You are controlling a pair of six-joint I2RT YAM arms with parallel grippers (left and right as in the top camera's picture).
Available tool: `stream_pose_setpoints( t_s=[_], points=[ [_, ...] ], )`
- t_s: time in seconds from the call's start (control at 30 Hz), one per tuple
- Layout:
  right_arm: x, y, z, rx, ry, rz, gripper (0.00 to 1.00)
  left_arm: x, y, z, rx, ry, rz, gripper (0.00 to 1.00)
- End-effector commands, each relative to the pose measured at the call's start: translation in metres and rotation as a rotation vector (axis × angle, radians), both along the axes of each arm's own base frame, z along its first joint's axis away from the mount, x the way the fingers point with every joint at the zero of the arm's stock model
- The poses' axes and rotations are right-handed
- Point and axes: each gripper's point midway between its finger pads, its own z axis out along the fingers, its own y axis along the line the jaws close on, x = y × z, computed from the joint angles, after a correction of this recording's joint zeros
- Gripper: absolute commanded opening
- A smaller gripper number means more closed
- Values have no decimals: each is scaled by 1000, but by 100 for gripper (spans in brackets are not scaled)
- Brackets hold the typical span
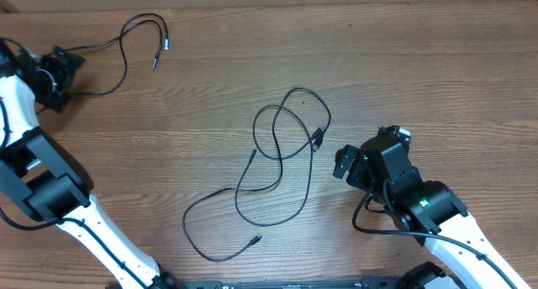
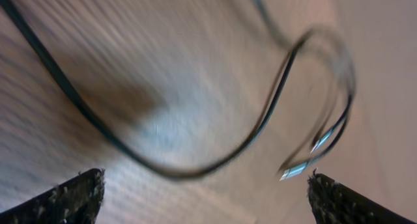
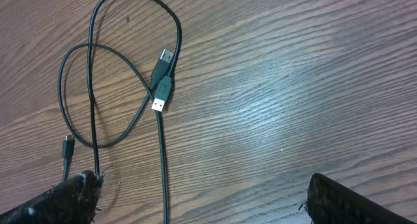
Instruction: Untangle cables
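Cables lie in 2 places on the worktop [image 1: 437, 62]. The loose cable [image 1: 125, 62] sits alone at the upper left of the overhead frame, well apart from the rest. Its silver tips [image 2: 294, 169] show in my blurred left wrist view. My left fingers [image 2: 71, 198] are spread wide just beside it and pinch nothing.

The looped cable [image 1: 300, 89] fills the middle of the overhead frame and crosses over itself several times. 2 USB plugs [image 3: 158, 104] lie side by side at its right edge, and I cannot tell whether that heap is 1 cord or 2. My right fingers [image 3: 345, 201] are spread wide as well, empty, near those plugs.

I judge the step in hand to be my left gripper's work at the loose cable: 1 cord lies separate and the loops are left. The next move is my left fingers' move over the loose cable, while my right gripper stays still; the heap later calls for my right fingers to come down over 1 plug and close fully on it, since the cord is thin and lies flat on the wood. Then they should draw it out through the loop around it without dragging the whole heap along.
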Motion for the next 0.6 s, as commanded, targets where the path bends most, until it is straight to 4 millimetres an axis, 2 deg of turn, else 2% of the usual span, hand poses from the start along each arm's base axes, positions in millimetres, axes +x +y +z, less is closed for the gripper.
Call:
stream_pose_setpoints(
  t_s=[0.0, 0.2, 0.33, 0.47, 0.57],
  points=[
    [3, 0, 5, 5, -14, -1, 100, -3, -18, -4, 133, -11, -261, 100],
    [3, 0, 5, 2, -14, -2, 100, -28, -17, -23, 262, 165, -339, 100],
    [4, 0, 5, 3, -17, -2, 100, -46, -7, -34, 423, 346, -366, 100],
    [6, 1, 7, 9, -27, -2, 100, -46, -4, -33, 573, 435, -413, 100],
    [6, 1, 7, 10, -28, -2, 100, -37, -11, -31, 623, 432, -450, 100]
  ],
)
